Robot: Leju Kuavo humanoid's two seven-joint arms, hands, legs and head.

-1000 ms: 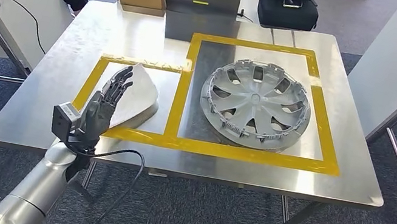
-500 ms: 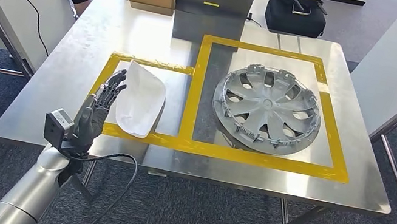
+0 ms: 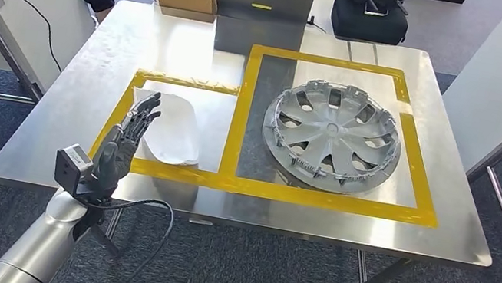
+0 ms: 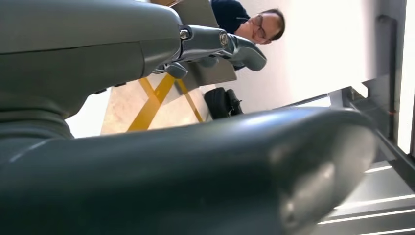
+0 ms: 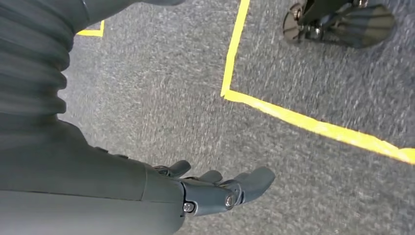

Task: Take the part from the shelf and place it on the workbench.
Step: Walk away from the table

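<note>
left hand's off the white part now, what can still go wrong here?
1. The left hand hovers open right beside the white part, fingers over its near edge; a careless withdrawal could nudge the part across the yellow tape frame.
2. The part lies near the frame's front edge, so there is little margin before it crosses the tape.
3. The wheel cover fills the neighbouring frame; a wide sweep could clip it.
</note>
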